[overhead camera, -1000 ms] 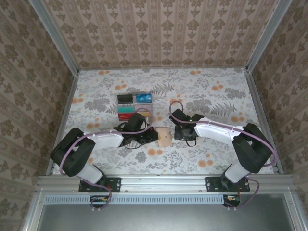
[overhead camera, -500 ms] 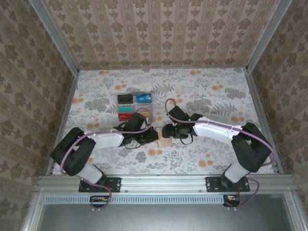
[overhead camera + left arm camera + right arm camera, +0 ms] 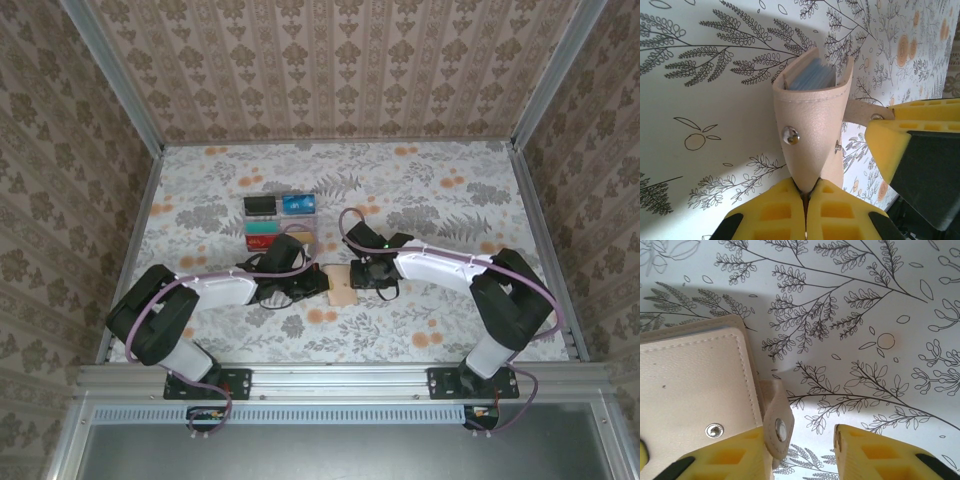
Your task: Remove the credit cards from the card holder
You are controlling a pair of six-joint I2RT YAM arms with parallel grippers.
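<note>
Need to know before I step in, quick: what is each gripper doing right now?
Left gripper: closed, pinching the card holder.
Right gripper: open, the holder's snap strap against one finger, not clamped.

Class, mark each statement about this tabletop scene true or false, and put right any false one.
1. The left gripper is clamped on the card holder. True.
2. The right gripper is shut tight. False: its jaws stand apart, with the holder's snap strap beside one finger.
3. Loose credit cards lie on the table, apart from the holder. True.
4. Those cards are all one colour. False: black, blue, teal and red ones show.
</note>
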